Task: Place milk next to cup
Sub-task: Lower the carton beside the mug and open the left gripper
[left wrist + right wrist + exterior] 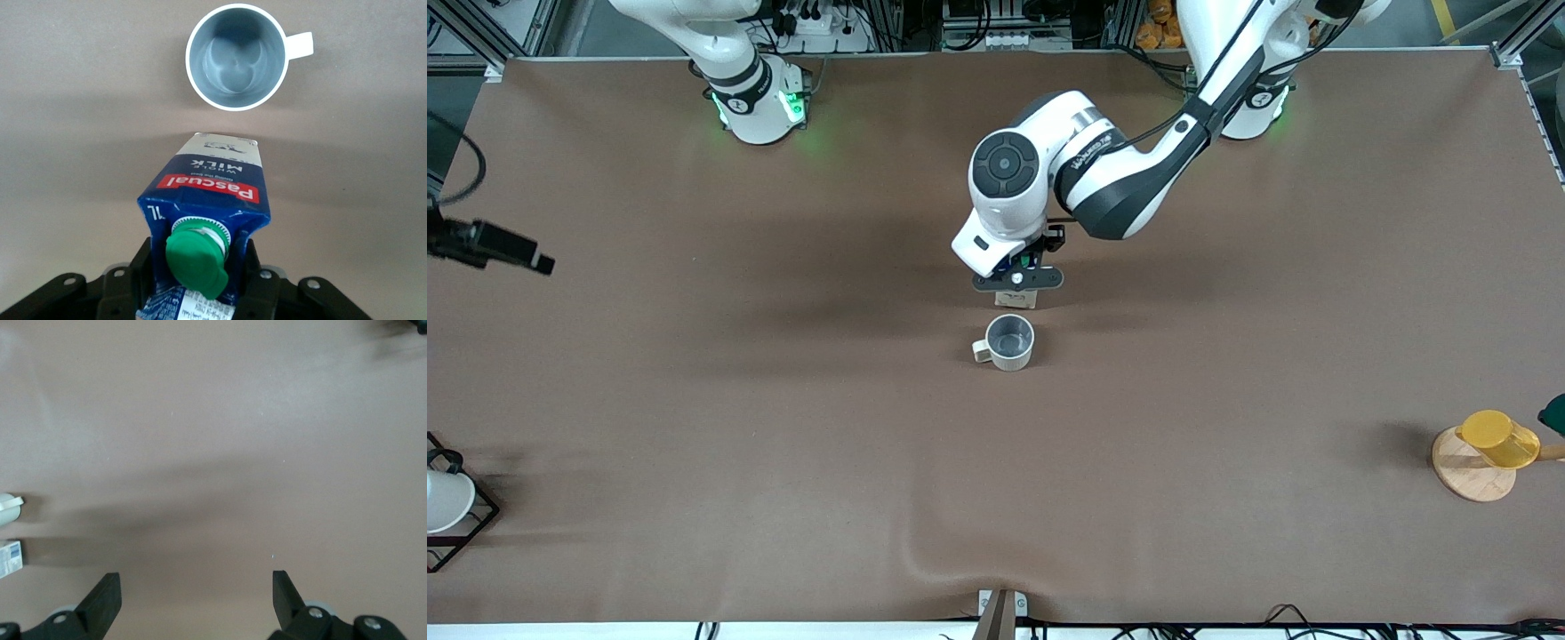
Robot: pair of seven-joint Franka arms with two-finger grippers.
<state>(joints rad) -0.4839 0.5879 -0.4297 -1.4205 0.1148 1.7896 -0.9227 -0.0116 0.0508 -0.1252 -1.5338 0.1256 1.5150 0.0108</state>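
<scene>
High front camera; two wrist cameras.

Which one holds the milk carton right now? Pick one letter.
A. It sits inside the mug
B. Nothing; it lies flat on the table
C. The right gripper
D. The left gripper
D. The left gripper has its jaws closed on the milk carton beside the mug; the right gripper is open.
</scene>
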